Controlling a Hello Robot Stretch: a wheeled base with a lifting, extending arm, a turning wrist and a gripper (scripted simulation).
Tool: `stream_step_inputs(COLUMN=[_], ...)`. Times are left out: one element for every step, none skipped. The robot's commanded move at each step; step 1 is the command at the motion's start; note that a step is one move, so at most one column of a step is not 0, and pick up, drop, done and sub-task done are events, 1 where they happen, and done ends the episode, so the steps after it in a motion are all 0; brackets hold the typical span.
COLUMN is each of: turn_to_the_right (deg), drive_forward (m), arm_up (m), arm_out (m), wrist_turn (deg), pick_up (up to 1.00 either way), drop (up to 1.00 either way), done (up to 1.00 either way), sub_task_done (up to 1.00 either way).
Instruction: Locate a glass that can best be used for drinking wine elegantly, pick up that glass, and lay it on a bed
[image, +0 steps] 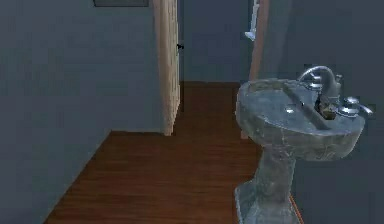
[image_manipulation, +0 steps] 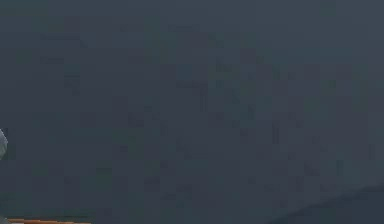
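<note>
Wine glass: where it stands cannot be told from here. This looks like a bathroom, an unlikely place for it, so I judge that searching is the step in hand.
Gripper: the state of its jaws cannot be told.
Wooden floor: bare reddish boards, nearest of all, running on toward the doorway.
Pedestal sink: mottled grey stone, close at the forward view's right, with a chrome tap at its back edge. A small dark thing beside the tap is too small to name.
Wall: dark blue-grey, out on the side toward which the jaws reach, and seemingly close.
Door: pale wood, standing open and seen nearly edge-on, farther off, just left of the doorway.
Risk, sink: a turn of the base toward the sink could knock the pedestal, since it stands so near.
Risk, wall: extending the arm here would likely drive the jaws into the wall.
Risk, door: driving out off-centre could clip the door's edge.
Risk, search: lingering here wastes time, and the small thing by the tap could be mistaken for glassware.
</note>
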Motion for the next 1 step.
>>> stream_step_inputs(turn_to_the_right=[0.0], drive_forward=[0.8], arm_up=[0.0], arm_out=[0.0], wrist_turn=[0.0], pick_up=[0.0], drop=[0.0], done=[0.0], sub_task_done=[0.0])
